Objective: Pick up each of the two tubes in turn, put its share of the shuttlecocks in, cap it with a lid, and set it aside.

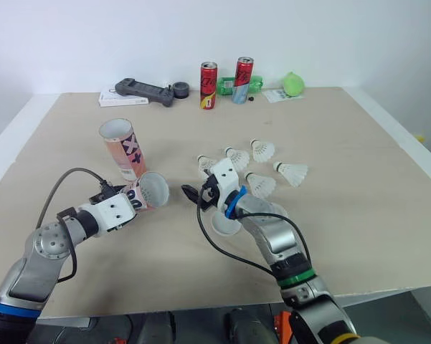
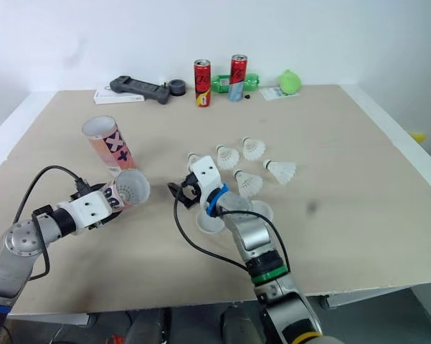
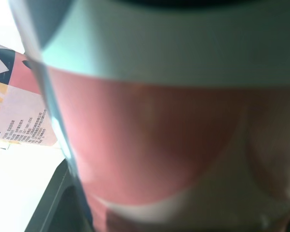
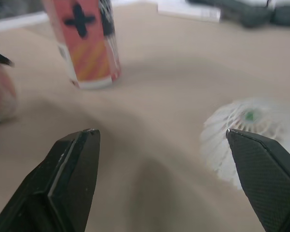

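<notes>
The left gripper's (image 1: 131,199) fingers were mostly hidden behind the tilted tube (image 1: 149,191) they clasped. In the left wrist view that tube sat so close that its ends were cut off. It hung just beside the upright tube (image 1: 123,147), its open mouth plain in the head views, and whether the two tubes touched could not be told. Two white lids (image 1: 224,225) lay on the bench (image 1: 344,129), partly covered by the right arm. The nearest shuttlecock (image 1: 206,163) was half hidden behind the right wrist. The other four (image 1: 262,150) lay in a loose cluster further to the right, well apart from both tubes. The right gripper (image 4: 161,131) hovered low over the bench between the tilted tube and the cluster. Its fingers (image 4: 75,164) were spread wide and held nothing. One fingertip stood just beside the nearest shuttlecock, though contact could not be judged. Cans (image 1: 209,84) and other small things stood blurred along the far edge.
</notes>
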